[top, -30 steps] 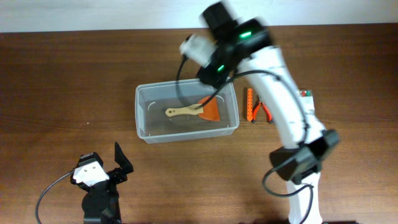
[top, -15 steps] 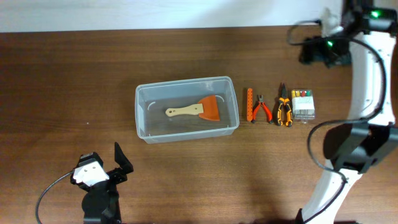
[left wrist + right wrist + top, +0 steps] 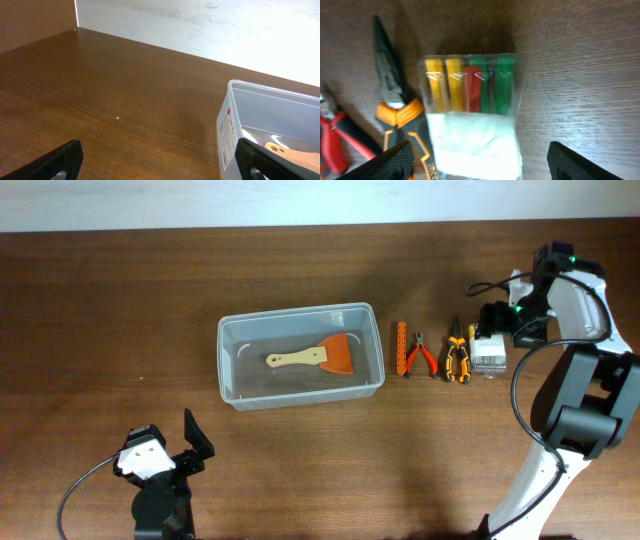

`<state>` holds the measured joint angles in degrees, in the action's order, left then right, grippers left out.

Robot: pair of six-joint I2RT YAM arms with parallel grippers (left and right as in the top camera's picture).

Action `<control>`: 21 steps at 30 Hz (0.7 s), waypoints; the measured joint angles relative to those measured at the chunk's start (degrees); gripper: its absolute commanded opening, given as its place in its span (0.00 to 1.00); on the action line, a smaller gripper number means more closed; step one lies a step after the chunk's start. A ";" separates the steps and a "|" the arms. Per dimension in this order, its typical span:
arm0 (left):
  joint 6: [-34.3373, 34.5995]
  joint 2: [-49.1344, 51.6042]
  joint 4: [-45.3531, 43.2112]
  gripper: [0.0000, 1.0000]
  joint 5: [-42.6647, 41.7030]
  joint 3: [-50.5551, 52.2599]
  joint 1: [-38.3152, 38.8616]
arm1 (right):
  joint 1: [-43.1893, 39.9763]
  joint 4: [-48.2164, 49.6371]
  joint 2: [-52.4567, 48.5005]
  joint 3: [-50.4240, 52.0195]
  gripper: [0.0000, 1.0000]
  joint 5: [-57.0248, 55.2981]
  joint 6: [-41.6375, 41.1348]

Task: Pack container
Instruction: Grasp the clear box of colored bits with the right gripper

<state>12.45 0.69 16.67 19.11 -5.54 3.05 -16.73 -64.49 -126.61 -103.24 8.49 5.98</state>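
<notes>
Overhead, lower left: the left tool [image 3: 157, 160] gapes wide over open brown desk [image 3: 100, 330]. At centre, the clear rectangular plastic container [image 3: 228, 360] holds one orange-bladed, wooden-handled scraper [image 3: 310, 358]. To its right lie one orange bar [image 3: 402, 348], red-handled pliers [image 3: 420, 358], orange-and-black pliers [image 3: 457, 362] and one small clear box [image 3: 488, 352], with the right tool [image 3: 485, 161] spread wide above the box.

The container [image 3: 260, 112] runs off the left wrist view's right edge (only the handle of the scraper [image 3: 295, 150] shows); the right wrist view crops the red pliers [image 3: 330, 142].
</notes>
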 measured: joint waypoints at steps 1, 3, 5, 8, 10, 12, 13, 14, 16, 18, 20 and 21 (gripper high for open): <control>0.00 0.00 0.00 0.99 0.00 0.00 0.00 | 0.00 0.61 0.00 0.72 0.88 -0.02 0.00; 0.00 0.00 0.00 0.99 0.00 0.00 0.00 | 0.00 1.90 -0.02 2.08 0.90 -0.02 0.00; 0.00 0.00 0.00 0.99 -0.02 0.00 0.00 | 0.00 3.98 -0.02 3.54 0.90 0.00 -0.02; 0.00 0.00 0.00 0.99 0.00 0.00 0.00 | 0.00 5.66 0.00 5.55 0.90 0.00 -0.02; 0.00 0.00 0.00 0.99 0.00 0.00 0.00 | 0.04 6.62 0.00 6.80 0.89 0.00 -0.02; 0.00 0.00 0.00 0.99 0.00 0.00 0.02 | 0.15 7.74 0.00 8.04 0.77 -0.15 0.04; 0.00 0.00 0.00 0.99 0.00 0.00 0.00 | 0.22 8.31 0.02 8.33 0.65 -0.11 -0.04; 0.00 0.00 0.00 0.99 -0.02 0.00 0.00 | 0.26 8.76 0.09 8.59 0.58 -0.31 -0.39; 0.00 0.00 0.00 0.99 0.00 0.00 0.00 | 0.26 9.49 0.26 9.01 0.56 -0.37 -0.39; 0.00 0.00 0.00 0.99 0.00 0.00 0.00 | 0.24 10.03 0.66 9.57 0.57 -0.17 -0.09; 0.00 0.00 0.00 0.99 0.00 0.00 0.00 | 0.26 10.23 0.79 9.79 0.57 -0.17 -0.24; 0.00 0.00 0.00 0.99 0.00 0.00 0.00 | 0.26 10.32 0.79 9.84 0.57 -0.15 -0.17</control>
<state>12.45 0.69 16.67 19.11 -5.54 3.05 -16.47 -54.17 -125.82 -93.41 8.34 5.80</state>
